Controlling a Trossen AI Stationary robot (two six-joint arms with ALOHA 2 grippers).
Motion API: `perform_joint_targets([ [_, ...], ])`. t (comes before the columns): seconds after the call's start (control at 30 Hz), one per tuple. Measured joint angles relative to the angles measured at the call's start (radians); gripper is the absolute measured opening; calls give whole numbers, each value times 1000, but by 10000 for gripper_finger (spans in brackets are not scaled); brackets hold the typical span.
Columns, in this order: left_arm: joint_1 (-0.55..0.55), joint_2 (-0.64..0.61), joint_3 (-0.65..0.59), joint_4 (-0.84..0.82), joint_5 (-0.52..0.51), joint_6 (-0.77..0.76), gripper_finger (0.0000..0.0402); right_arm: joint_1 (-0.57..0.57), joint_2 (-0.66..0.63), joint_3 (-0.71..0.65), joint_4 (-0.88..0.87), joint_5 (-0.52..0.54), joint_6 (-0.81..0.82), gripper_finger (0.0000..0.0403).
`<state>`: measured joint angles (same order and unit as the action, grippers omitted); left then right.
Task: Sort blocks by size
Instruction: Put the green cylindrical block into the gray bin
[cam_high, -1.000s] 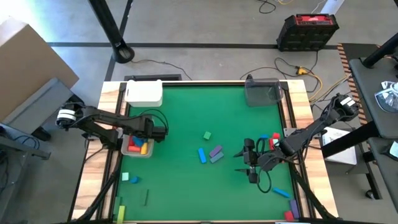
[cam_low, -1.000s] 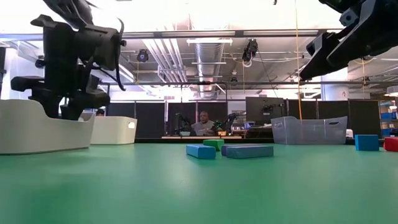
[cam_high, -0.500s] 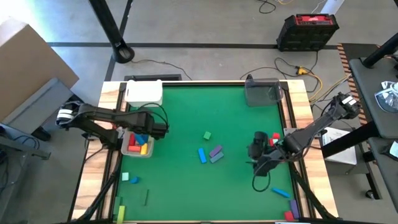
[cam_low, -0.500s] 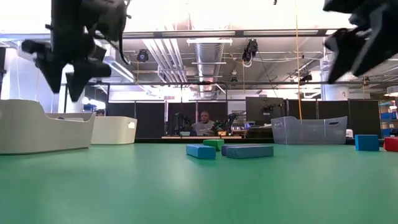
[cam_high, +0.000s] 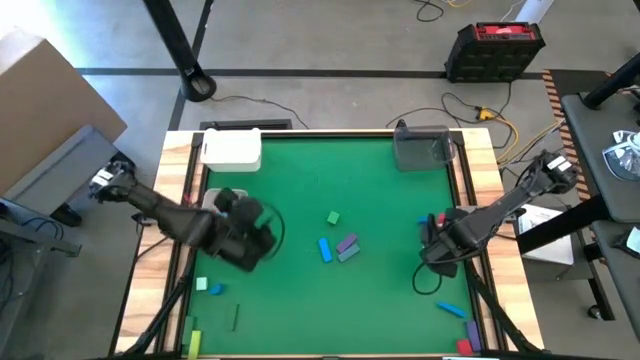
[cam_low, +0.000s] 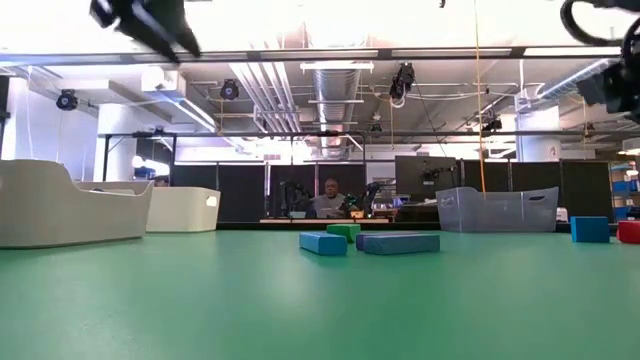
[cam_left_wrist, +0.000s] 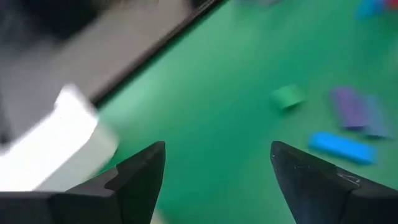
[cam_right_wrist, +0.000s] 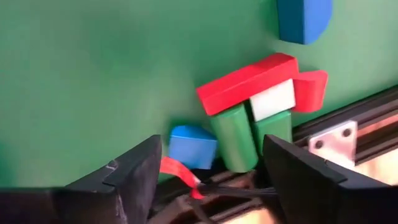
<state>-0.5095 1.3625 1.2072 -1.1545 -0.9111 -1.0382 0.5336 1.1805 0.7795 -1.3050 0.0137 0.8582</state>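
On blocks (cam_high: 338, 244), no writing legible.

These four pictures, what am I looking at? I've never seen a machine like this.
It is a robot with two dark arms at a green table. One picture looks straight down, one looks level across the tabletop, and two come from cameras on the arms' wrists.

Seen from above, the left end effector hangs over the table's left side, open and empty; its wrist camera shows the two fingers apart with nothing between them. The right end effector is at the right edge, also open and empty, above a pile of red, green, blue and white blocks.

In the middle lie a green cube, a blue bar and purple bars. A white tray and a clear bin sit at the far edge.
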Motion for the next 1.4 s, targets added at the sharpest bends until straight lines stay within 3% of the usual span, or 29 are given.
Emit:
perform_joint_targets([
  [0.1, -96, 7, -6, 122, -81, 115, 274, -25, 57, 0, 2, -7, -67, 256],
  [0.27, -183, 28, -10, 172, -139, 138, 274, -107, 184, 0, -6, -42, -154, 235],
  [0.63, -206, 107, -10, 186, -152, 136, 274, -256, 378, -1, -32, -70, -359, 224],
  [1.4, -217, 157, -11, 222, -126, 113, 273, -253, 443, -32, 99, -202, -397, 193],
])
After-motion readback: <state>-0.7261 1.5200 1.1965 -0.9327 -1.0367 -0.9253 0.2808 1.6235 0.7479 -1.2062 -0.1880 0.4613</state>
